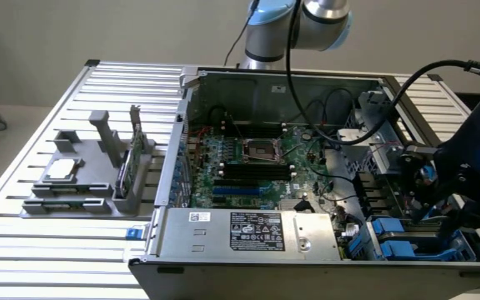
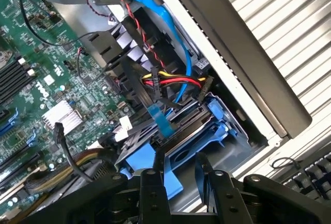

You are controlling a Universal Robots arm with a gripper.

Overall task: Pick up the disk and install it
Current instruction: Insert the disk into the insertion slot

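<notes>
An open computer case (image 1: 307, 187) lies on its side on the slatted metal worktop (image 1: 48, 250), with its green motherboard (image 1: 249, 162) facing up. The arm reaches into the case's front corner, at the end away from the rear wall. There the hand (image 1: 444, 219) hangs low over the drive bay, just beside the silver power supply (image 1: 249, 234) that fills the rest of the case's front edge. In the wrist view the hand (image 2: 178, 175) sits directly over the disk (image 2: 201, 136), which is recognisable by its blue plastic carrier rails. The disk lies inside the bay against the case's side wall, and its metal body is mostly hidden. Blue plastic reaches right up to the hand, but I cannot tell whether the hand is clenched on it or released. A bundle of red, yellow and black wires (image 2: 173, 79) and a flat blue cable (image 2: 165, 22) run across the bay deeper inside the case. Outside the case, well apart from it, a grey holder (image 1: 90, 200) on the worktop carries a thin green card (image 1: 127, 172) standing on edge and a small silver chip (image 1: 63, 169).
</notes>
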